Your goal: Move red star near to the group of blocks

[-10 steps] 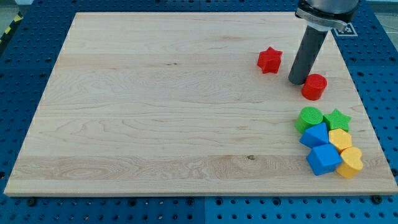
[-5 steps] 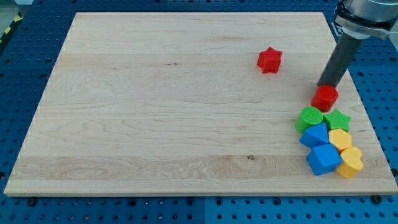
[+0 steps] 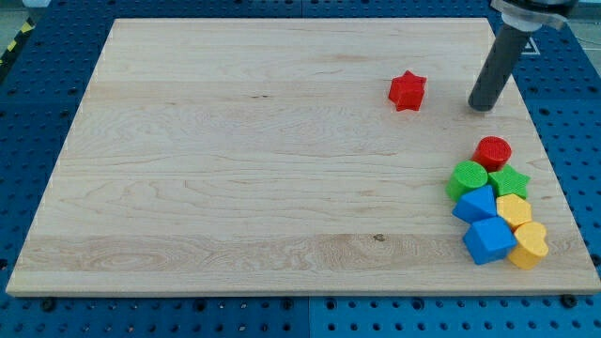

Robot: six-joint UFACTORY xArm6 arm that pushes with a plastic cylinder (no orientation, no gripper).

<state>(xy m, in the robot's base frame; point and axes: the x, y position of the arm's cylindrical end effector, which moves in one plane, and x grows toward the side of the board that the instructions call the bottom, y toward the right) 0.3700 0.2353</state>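
The red star (image 3: 408,91) lies alone on the wooden board (image 3: 235,169) at the upper right. My tip (image 3: 482,107) rests on the board to the star's right, apart from it, and above the group. The group sits at the lower right: a red cylinder (image 3: 492,152) on top, touching a green cylinder (image 3: 467,178) and a green star (image 3: 509,181), then two blue blocks (image 3: 476,204) (image 3: 488,240), a yellow block (image 3: 514,209) and a yellow heart (image 3: 531,244).
The board's right edge (image 3: 543,141) runs close to the group and my tip. Blue perforated table (image 3: 38,113) surrounds the board.
My tip pushed the red cylinder down and right against the group, then drew back up. It now stands right of the red star. The star has not moved.
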